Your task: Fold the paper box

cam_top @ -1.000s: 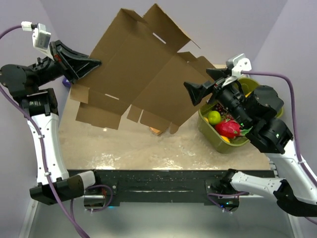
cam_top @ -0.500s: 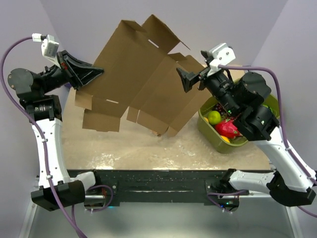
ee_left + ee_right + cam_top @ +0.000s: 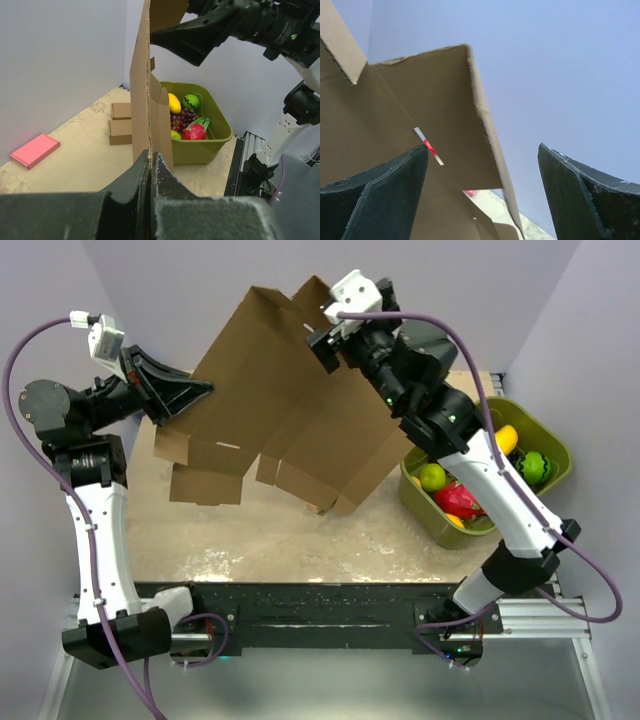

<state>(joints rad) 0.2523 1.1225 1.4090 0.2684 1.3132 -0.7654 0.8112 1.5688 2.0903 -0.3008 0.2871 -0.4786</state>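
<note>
The left gripper (image 3: 193, 390) pinched the box (image 3: 290, 405) by its nine-o'clock edge, holding it aloft above the table (image 3: 250, 530). The right gripper (image 3: 320, 343) gaped wide at its twelve-o'clock flap (image 3: 312, 292); it probably needed to straddle that flap squarely before closing.

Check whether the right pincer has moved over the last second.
Yes. The right pincer has swung up and left, away from the green bin, toward the top of the paper box.
</note>
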